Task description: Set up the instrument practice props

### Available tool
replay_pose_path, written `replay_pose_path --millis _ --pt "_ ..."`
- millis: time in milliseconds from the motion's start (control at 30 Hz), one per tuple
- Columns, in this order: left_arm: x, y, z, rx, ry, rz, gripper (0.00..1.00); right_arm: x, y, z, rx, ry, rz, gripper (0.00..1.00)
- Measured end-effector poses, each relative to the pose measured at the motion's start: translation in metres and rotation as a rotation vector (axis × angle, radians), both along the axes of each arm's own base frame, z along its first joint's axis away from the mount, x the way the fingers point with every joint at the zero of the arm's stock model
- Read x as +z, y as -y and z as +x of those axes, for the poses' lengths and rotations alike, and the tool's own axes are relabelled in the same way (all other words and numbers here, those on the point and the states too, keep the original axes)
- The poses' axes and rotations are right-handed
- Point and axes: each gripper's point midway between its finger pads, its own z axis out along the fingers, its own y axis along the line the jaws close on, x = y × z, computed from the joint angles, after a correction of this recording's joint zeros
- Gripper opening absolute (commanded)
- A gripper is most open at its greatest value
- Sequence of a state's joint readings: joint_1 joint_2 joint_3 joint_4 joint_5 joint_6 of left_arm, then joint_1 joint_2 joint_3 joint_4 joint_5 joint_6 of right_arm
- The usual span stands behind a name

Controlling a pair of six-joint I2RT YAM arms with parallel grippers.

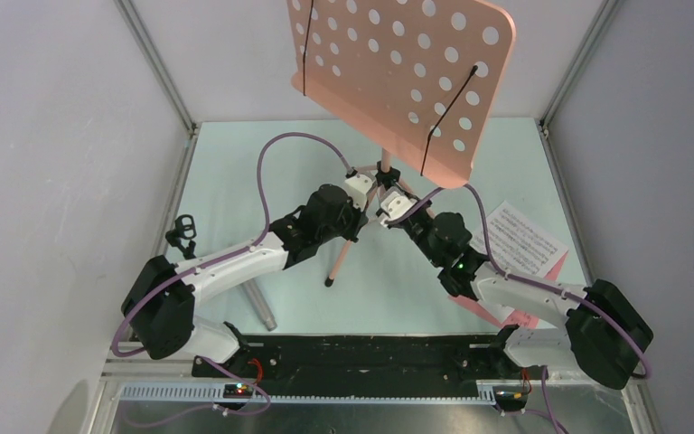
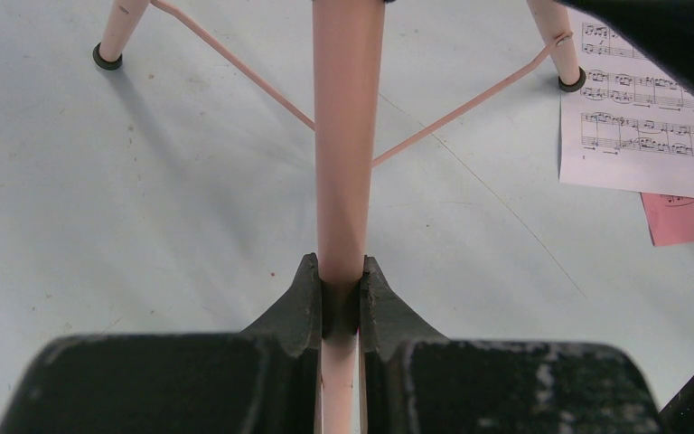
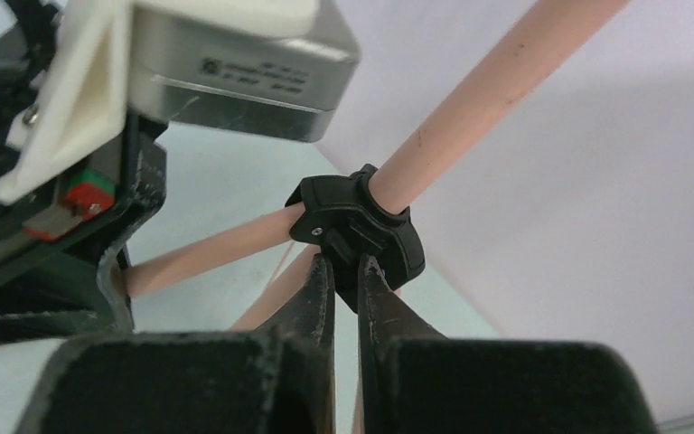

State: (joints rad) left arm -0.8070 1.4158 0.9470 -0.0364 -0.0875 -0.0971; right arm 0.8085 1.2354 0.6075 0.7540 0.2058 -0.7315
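The salmon-pink music stand (image 1: 398, 72) stands at the middle back of the table, its perforated desk tilted toward the camera. My left gripper (image 2: 342, 285) is shut on one pink tube of the stand (image 2: 345, 136), low down near the tripod hub (image 1: 384, 176). My right gripper (image 3: 345, 267) pinches the black collar (image 3: 361, 226) on the stand's pole, fingertips almost together. A white sheet-music page (image 1: 524, 240) lies on a pink page (image 1: 517, 316) at the right. The grey microphone (image 1: 257, 303) lies at the left. The small black mic stand (image 1: 181, 231) sits further left.
Grey walls with metal frame posts close in the table on the left, right and back. Two far tripod feet (image 2: 107, 59) rest on the pale table (image 2: 145, 226). Purple cables loop over both arms.
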Motion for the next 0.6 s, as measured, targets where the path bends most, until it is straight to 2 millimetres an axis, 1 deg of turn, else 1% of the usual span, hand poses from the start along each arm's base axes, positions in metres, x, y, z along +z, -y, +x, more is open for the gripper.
replay_pose_path --millis 167,300,400,600 --pt "0.0000 0.0000 0.0000 0.000 0.000 0.000 0.00 -0.0005 0.0007 -0.0001 -0.011 -0.132 0.165 0.00" --pt "0.0001 0.0001 0.0000 0.000 0.000 0.000 0.00 -0.0002 0.0026 0.0005 -0.033 -0.273 0.352 0.00" --pt "0.0002 -0.0002 0.0004 -0.001 0.002 0.001 0.00 -0.0003 0.0041 0.0011 -0.056 -0.418 0.514 0.00" --pt "0.0006 0.0017 0.0024 -0.005 0.009 0.003 0.00 -0.0020 0.0096 0.0016 -0.076 -0.761 0.926 0.00"
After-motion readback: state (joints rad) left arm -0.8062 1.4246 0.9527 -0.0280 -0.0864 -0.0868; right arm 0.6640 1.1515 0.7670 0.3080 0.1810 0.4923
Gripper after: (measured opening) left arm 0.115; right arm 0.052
